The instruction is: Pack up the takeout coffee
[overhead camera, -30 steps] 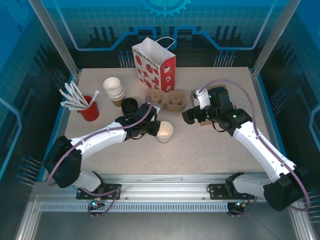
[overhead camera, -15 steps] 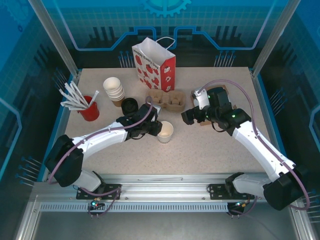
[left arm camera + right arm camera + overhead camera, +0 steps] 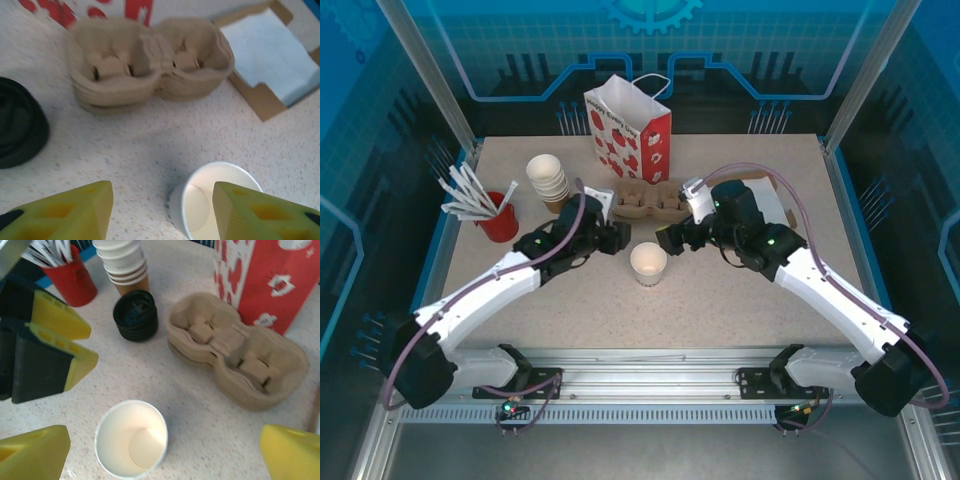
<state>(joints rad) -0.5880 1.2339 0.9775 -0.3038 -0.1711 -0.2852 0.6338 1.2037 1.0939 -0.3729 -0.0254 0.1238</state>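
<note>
Brown moulded-pulp cup carrier [image 3: 642,203] lies behind the smooth, lidless white paper cup [image 3: 648,262]. Left end effector [image 3: 619,240] and right end effector [image 3: 664,240] flank that cup, both open.

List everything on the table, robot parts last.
Paper bag: one, red-and-white, back centre.
Cup carriers: one stack, brown, before the bag.
Cup stack: one, white, left of carriers.
Lids: one stack, black, before the cup stack.
Red cup: one, holding white straws, far left.
Napkin box: one, brown, right of carriers.
Single cup: one, white, lidless, empty, centre.
Left gripper: one, yellow, open, left of the single cup.
Right gripper: one, open, right of it.
</note>
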